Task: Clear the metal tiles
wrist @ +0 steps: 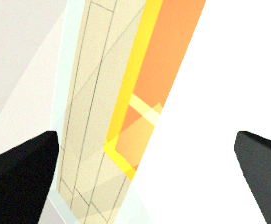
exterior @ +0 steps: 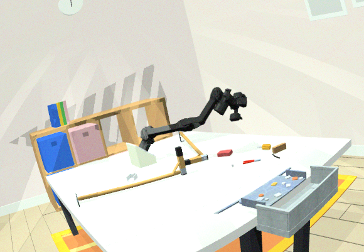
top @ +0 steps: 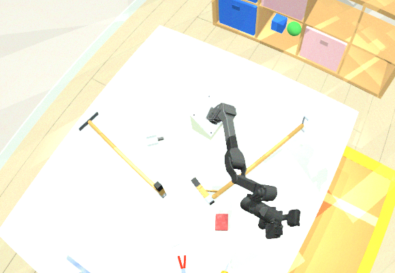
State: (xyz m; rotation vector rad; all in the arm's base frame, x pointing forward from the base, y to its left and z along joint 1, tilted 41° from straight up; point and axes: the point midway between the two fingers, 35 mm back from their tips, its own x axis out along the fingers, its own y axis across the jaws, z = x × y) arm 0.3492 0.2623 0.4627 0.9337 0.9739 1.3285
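Note:
The long scraper point(top: 119, 153) point(exterior: 125, 186) lies flat on the white table, a wooden pole with a dark cross blade point(top: 88, 121) at its far-left end. The steel bench plate point(exterior: 270, 189) sits at the table's front right corner with several small pale and orange tiles point(exterior: 277, 195) on it. The grey catch box point(exterior: 295, 212) stands at the plate's end. My gripper point(top: 272, 234) point(exterior: 235, 117) point(wrist: 146, 163) is open and empty. It hangs high above the table's edge, far from the scraper and the plate. The wrist view shows floor, rug and white table between the fingers.
A hooked pole point(top: 272, 150) passes under the arm, and a short wooden tool point(top: 201, 191) lies by its end. A red block point(top: 222, 222) point(exterior: 224, 153), a pair of red-handled pliers point(exterior: 251, 161), a wooden block point(exterior: 279, 147), a white wedge point(exterior: 141, 158) and a small clip point(top: 154, 140) also lie on the table.

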